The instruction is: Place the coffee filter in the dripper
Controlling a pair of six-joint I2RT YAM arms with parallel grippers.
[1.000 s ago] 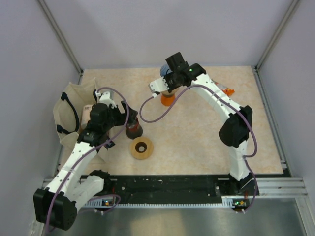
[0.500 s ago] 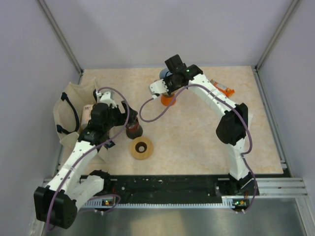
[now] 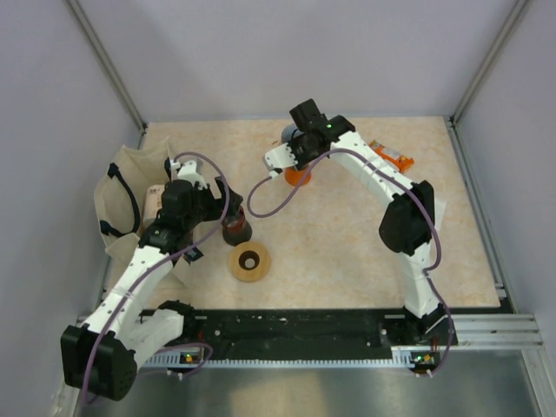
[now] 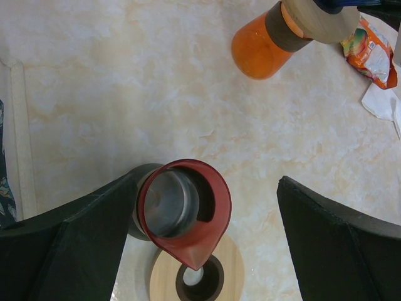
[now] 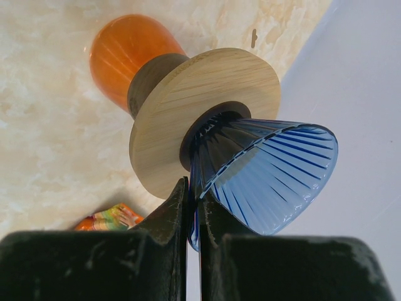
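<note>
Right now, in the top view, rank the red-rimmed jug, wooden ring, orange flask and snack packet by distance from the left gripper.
1. red-rimmed jug: just below the open left gripper.
2. wooden ring: just nearer the bases.
3. orange flask: farther back, mid-table.
4. snack packet: far back right.

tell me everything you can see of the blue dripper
The blue dripper is a translucent, ribbed cone, glass or plastic by its look, flaring to a wide rim. Its narrow end sits in a round wooden collar on the dark neck of an orange carafe. The right gripper is shut on its rim, one finger each side of the wall. No filter shows through it.
</note>
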